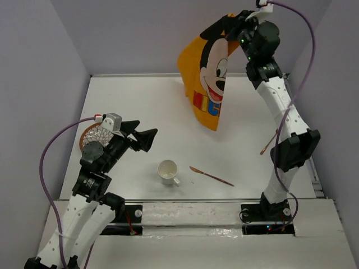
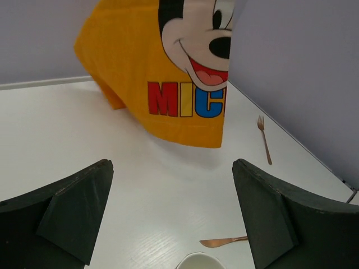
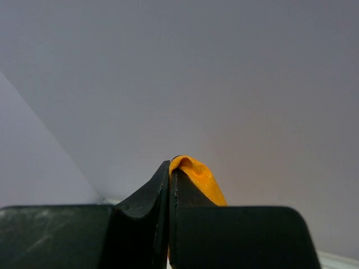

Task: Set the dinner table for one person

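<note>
The white dinner table (image 1: 140, 106) fills the top view. My right gripper (image 1: 234, 23) is shut on a corner of the orange Mickey Mouse cloth (image 1: 207, 73) and holds it high above the table's far side; the cloth hangs down, folded. The pinched orange edge (image 3: 196, 179) shows between the jaws of the right gripper (image 3: 170, 168). My left gripper (image 1: 145, 134) is open and empty above the table's left part, facing the cloth (image 2: 162, 73). A white mug (image 1: 168, 172), a copper knife (image 1: 211, 176) and a copper fork (image 1: 268, 142) lie on the table.
A round plate (image 1: 92, 134) with a white petal pattern and a brown rim lies at the left edge, partly hidden by my left arm. Grey walls enclose the table on three sides. The knife (image 2: 224, 241), the fork (image 2: 263, 138) and the mug's rim (image 2: 199, 261) show in the left wrist view.
</note>
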Robot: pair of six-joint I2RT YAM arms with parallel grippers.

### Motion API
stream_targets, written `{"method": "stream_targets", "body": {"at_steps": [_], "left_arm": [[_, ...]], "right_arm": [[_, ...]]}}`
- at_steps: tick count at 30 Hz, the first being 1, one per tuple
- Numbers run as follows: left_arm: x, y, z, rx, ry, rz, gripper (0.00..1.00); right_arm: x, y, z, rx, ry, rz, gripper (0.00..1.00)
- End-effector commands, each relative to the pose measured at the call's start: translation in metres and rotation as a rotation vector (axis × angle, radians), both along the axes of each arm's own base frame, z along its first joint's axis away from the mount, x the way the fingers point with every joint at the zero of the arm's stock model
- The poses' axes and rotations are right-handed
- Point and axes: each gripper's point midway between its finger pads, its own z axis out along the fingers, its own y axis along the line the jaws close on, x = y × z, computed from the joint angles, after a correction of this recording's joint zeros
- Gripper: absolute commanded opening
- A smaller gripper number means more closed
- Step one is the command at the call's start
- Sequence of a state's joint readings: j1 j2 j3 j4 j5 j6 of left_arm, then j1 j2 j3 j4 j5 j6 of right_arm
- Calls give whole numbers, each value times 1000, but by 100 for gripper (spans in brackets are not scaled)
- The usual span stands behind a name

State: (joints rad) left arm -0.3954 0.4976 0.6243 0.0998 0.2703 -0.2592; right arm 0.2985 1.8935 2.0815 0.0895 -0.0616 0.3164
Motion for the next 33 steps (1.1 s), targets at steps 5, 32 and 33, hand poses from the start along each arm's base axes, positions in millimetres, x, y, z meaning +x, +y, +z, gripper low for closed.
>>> {"method": "stream_targets", "body": {"at_steps": [5, 32, 33], "left_arm": [[12, 13, 22, -20, -31, 82, 99], [83, 7, -122, 85, 519, 384, 89], [85, 8, -127, 85, 533, 400, 86]], "right_arm": [[-32, -48, 48, -78, -170, -79, 0], [-98, -157, -265, 34, 376, -472, 18], [-101, -156, -267, 50, 382, -469, 18]]}}
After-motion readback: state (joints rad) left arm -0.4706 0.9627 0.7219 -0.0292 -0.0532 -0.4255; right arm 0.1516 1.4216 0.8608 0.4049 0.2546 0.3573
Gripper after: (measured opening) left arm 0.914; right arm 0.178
